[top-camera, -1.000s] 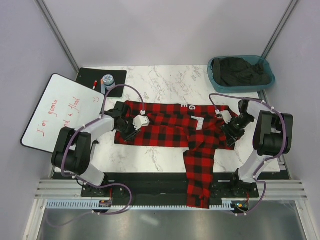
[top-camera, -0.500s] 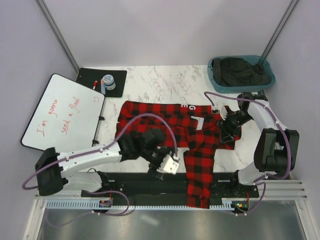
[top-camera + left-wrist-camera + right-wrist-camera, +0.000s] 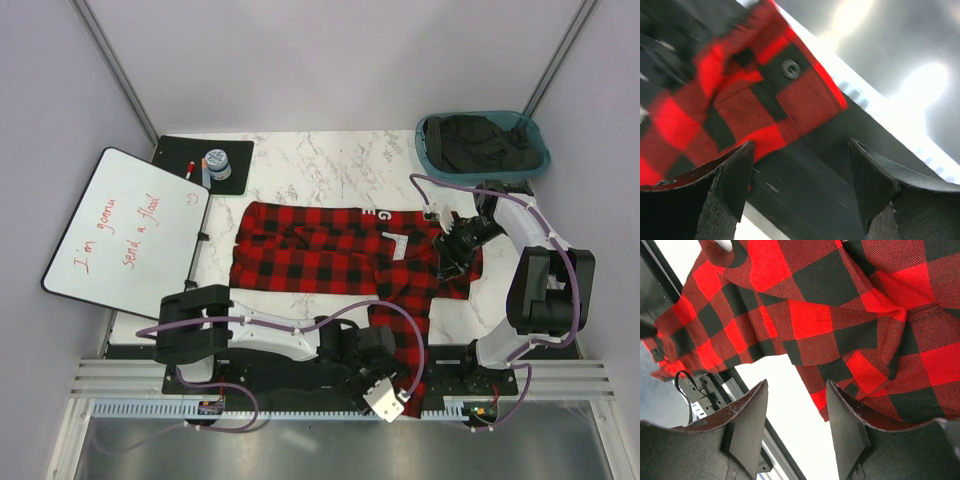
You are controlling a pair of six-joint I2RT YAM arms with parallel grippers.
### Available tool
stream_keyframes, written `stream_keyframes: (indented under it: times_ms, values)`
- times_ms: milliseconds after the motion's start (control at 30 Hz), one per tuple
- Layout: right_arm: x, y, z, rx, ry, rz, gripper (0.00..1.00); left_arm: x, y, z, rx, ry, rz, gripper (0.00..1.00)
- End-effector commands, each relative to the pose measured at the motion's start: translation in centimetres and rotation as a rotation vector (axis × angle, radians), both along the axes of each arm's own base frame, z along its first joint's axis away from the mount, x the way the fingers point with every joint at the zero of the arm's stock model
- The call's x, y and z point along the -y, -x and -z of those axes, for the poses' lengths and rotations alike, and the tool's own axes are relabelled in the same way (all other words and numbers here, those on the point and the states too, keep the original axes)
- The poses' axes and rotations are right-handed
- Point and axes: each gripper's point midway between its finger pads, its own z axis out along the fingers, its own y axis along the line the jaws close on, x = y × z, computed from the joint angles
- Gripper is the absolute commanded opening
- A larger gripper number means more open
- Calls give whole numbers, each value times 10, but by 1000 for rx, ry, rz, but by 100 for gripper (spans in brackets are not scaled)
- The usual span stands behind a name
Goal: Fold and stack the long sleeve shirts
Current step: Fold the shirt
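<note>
The table (image 3: 330, 160) holds the shirt (image 3: 320, 250), spread flat, 1 sleeve (image 3: 398, 335) hanging off the near edge. A whiteboard (image 3: 125, 225) lies left, a bin (image 3: 480, 178) of dark clothes far right, a mat (image 3: 235, 150) far left. The left gripper (image 3: 390, 398), jaws wide and empty, has swung from the shirt's left side to the cuff (image 3: 805, 95). The right gripper (image 3: 452, 245), jaws apart and empty, stays by the right shoulder.

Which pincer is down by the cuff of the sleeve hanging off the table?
The left pincer, open beside the hanging cuff below the table edge; the right pincer hovers over the shirt on top.
</note>
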Motion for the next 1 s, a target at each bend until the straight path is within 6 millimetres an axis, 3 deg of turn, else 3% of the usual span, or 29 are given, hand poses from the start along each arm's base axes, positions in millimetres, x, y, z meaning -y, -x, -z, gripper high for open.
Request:
stream_keyframes:
  times_ms: [0,200,433,633,833,967]
  values:
    - [-6,-3,-11,21,-48,1,58,45,-4,-20,58,163,36,80]
    - [-4,-2,-8,16,-48,-2,58,38,12,-20,42,158,106,72]
    - [-3,1,-3,0,-49,-6,58,19,19,-43,21,159,139,70]
    - [-4,3,-1,-5,-54,-11,58,28,26,-59,-24,178,146,71]
    - [-2,3,-3,0,-49,-10,61,35,26,-29,-82,84,136,71]
    - [-1,0,-5,7,-50,-10,62,27,25,-8,-99,28,153,71]
